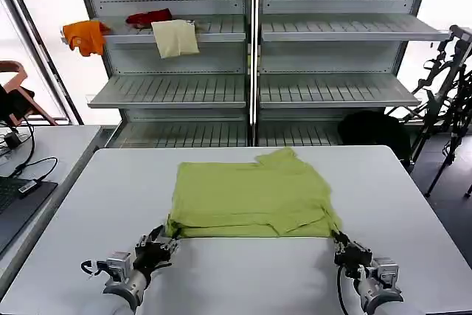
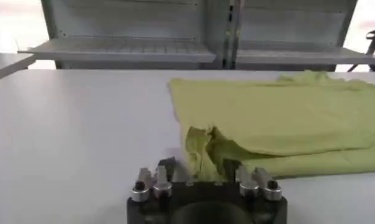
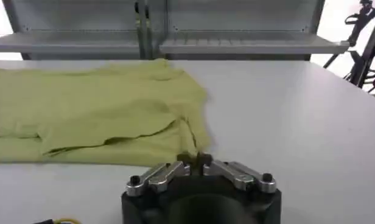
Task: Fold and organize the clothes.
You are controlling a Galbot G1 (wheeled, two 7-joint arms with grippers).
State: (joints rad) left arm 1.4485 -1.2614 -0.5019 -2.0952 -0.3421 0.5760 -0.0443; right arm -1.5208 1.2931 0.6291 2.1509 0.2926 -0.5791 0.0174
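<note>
Head view shows the T-shirt (image 1: 251,201) folded on the counter (image 1: 398,204); left end effector (image 1: 164,240) and right end effector (image 1: 341,245) pinch its near corners. Both should lift evenly, keeping the edge straight.

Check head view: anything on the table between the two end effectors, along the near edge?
Bare tabletop in the head view. The left end effector and right end effector each sit at a near corner of the folded lime-green T-shirt, whose near hem runs just beyond that stretch.

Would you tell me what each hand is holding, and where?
Both hold the green T-shirt: left hand pinches its near left corner, right hand its near right corner.
</note>
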